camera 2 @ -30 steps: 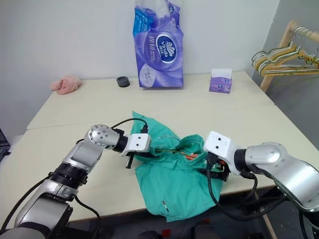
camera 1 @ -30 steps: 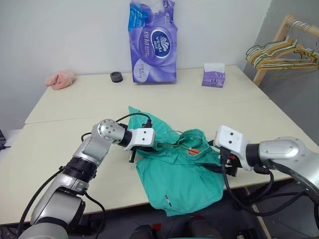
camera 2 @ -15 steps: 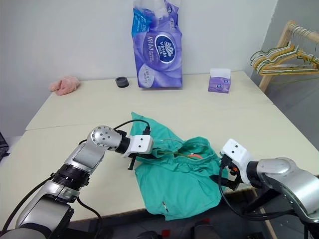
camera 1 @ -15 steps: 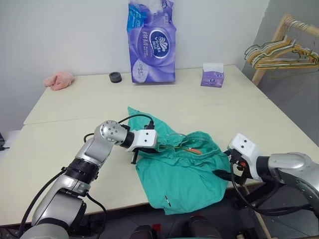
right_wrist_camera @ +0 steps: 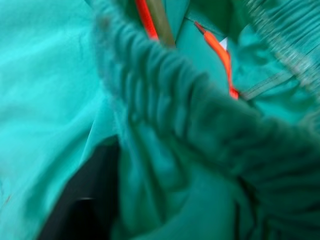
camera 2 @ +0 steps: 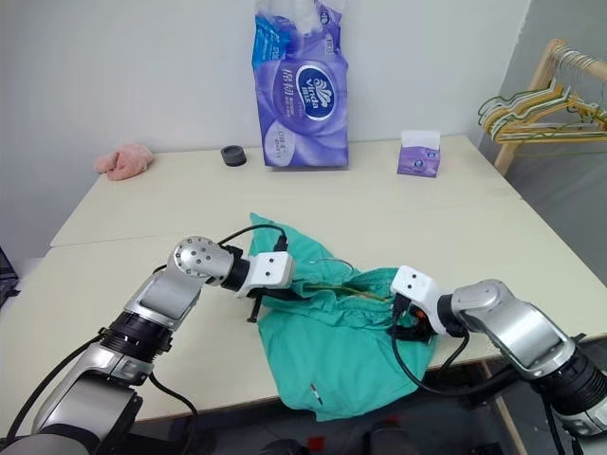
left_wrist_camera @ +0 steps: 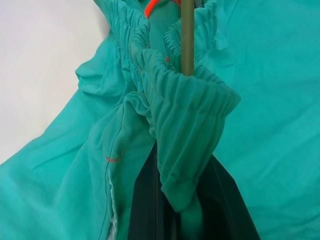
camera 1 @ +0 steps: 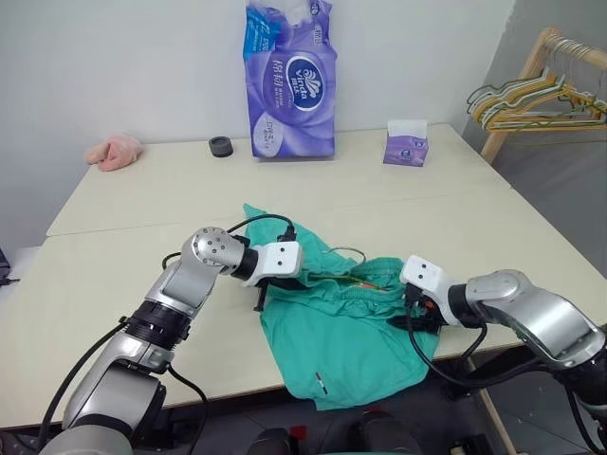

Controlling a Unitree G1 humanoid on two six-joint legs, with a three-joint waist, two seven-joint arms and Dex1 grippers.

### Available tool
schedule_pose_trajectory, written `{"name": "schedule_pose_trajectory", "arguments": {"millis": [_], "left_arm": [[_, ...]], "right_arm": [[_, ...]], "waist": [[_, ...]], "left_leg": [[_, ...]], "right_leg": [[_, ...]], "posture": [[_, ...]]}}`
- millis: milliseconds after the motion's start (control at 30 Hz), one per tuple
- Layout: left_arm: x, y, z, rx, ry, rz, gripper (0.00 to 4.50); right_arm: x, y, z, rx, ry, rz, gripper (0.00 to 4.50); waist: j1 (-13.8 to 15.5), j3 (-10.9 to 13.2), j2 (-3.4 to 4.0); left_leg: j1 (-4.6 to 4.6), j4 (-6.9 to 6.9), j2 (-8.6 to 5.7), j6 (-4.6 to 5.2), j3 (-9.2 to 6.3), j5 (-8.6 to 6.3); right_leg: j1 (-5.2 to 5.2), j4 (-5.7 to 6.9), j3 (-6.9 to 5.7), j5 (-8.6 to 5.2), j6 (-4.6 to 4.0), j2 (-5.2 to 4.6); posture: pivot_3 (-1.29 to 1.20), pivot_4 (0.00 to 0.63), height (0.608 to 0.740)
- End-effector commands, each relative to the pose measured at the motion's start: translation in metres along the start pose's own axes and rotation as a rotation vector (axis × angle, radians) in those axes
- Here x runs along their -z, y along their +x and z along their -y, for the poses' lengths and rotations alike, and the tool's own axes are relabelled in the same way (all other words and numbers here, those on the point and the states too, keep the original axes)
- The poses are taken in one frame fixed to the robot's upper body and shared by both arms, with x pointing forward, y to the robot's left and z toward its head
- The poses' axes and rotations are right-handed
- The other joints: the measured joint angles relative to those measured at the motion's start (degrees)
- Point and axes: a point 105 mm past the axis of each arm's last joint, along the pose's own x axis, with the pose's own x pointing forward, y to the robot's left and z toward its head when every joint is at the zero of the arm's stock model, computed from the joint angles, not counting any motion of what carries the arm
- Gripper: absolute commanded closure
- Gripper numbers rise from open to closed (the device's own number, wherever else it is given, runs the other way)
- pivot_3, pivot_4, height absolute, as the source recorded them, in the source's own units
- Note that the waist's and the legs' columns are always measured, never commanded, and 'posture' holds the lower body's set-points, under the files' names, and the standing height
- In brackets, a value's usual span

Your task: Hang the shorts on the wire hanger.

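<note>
the teal-green cloth shorts (camera 1: 341, 332) with the gathered elastic waistband lie crumpled near the front edge of the pale beige worktop (camera 1: 123, 275), one leg hanging over that edge, with a small white tag showing low on the cloth. the thin dark olive-green wire hanger (camera 1: 340, 276) runs through the bunched waistband, and its curved hook rises just above the cloth between the two arms.

the left hand (camera 1: 285, 282) is clamped tight on the left end of the waistband; in the left wrist view the gathered elastic folds over between its dark fingers (left_wrist_camera: 142, 200), and the olive wire passes up through the waistband opening. an orange drawstring (left_wrist_camera: 152, 6) shows inside the waistband.

the right hand (camera 2: 406, 320) presses into the right end of the waistband. in the right wrist view the gathered elastic lies across in front of its dark finger (right_wrist_camera: 82, 200), with the wire and the orange cord beyond, and its fingers are still standing apart, not yet gripping the cloth.

further back on the worktop stand a tall purple plastic pack of tissue rolls (camera 1: 291, 81), a small purple tissue box (camera 1: 406, 144), a small black round cap (camera 1: 221, 146) and a pink crumpled cloth (camera 1: 114, 151). off to the right, a wooden rack (camera 1: 531, 85) carries a bunch of yellow and green hangers (camera 1: 531, 102).
</note>
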Motion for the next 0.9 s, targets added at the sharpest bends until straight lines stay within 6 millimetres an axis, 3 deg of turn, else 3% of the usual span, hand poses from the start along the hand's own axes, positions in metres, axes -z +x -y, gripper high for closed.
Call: {"name": "schedule_pose_trajectory", "arguments": {"millis": [33,200,367,600,733,900], "left_arm": [[-0.015,-0.008,-0.005,-0.028,0.022,0.055,4.5],[-0.018,-0.008,-0.006,-0.04,-0.004,0.094,4.5],[-0.022,-0.007,-0.009,-0.059,-0.057,0.159,4.5],[-0.025,-0.013,-0.015,-0.079,-0.125,0.222,2.54],[-0.013,-0.038,-0.034,-0.144,-0.203,0.224,1.33],[-0.002,-0.061,-0.04,-0.115,-0.28,0.201,1.33]], "right_arm": [[-0.011,-0.003,0.0,0.002,-0.054,0.034,2.71],[-0.017,-0.007,-0.002,0.002,-0.078,0.05,4.44],[-0.023,-0.013,-0.005,-0.003,-0.087,0.067,4.47],[-0.024,-0.021,-0.01,-0.006,-0.082,0.078,4.5],[-0.02,-0.034,-0.012,-0.009,-0.076,0.069,4.5],[-0.015,-0.047,-0.014,-0.01,-0.068,0.051,4.5]], "waist": [[0.0,0.0,0.0],[0.0,0.0,0.01],[0.0,0.0,0.01],[0.0,0.0,0.01],[0.0,0.0,0.0],[0.0,0.0,0.02]], "left_leg": [[0.0,0.0,0.0,0.0,0.0,0.0],[0.0,0.0,0.0,0.0,0.0,0.0],[0.0,0.01,0.0,0.0,-0.01,0.0],[-0.01,0.01,0.0,0.0,-0.02,0.0],[-0.01,0.01,0.0,-0.01,-0.02,0.0],[-0.01,0.01,-0.01,0.0,-0.02,0.0]], "right_leg": [[0.0,0.0,0.0,0.0,0.0,0.0],[0.0,0.0,0.0,0.0,0.0,0.0],[-0.01,0.0,0.0,0.0,0.0,-0.01],[-0.01,0.0,-0.02,0.0,0.0,-0.01],[-0.01,0.01,-0.02,0.0,0.0,-0.01],[-0.01,-0.02,-0.05,0.0,0.0,-0.01]], "posture": [[-0.18,0.035,0.74],[-0.19,0.038,0.74],[-0.19,0.035,0.74],[-0.2,0.034,0.74],[-0.21,0.036,0.74],[-0.21,0.036,0.74]]}}
